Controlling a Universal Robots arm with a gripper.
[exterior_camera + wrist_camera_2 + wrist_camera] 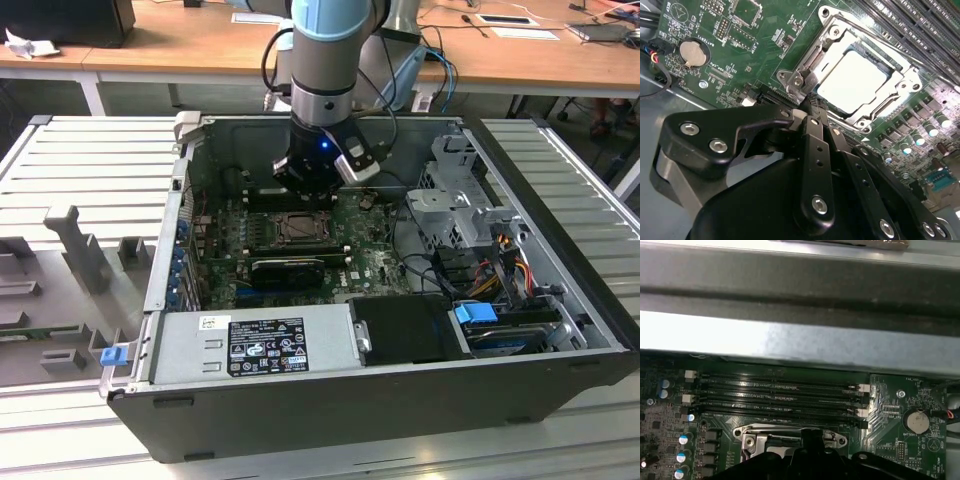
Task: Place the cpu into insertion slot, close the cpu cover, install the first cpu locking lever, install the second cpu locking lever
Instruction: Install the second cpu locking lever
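The arm reaches down into the open black case (400, 400), hovering over the green motherboard (755, 55). The cpu (852, 82), a flat pale square with a dull sheen, lies seated in the slot (890, 62), and the thin silvery cover (842, 42) frames it with a square window. The matte black pincer (810, 111) hangs just beside the slot's near corner, its slim fingers (812, 150) pressed together with nothing between them. Long dark ribbed memory slots (775, 395) run beyond the slot, and a round silver coin battery (692, 54) sits well apart from it.
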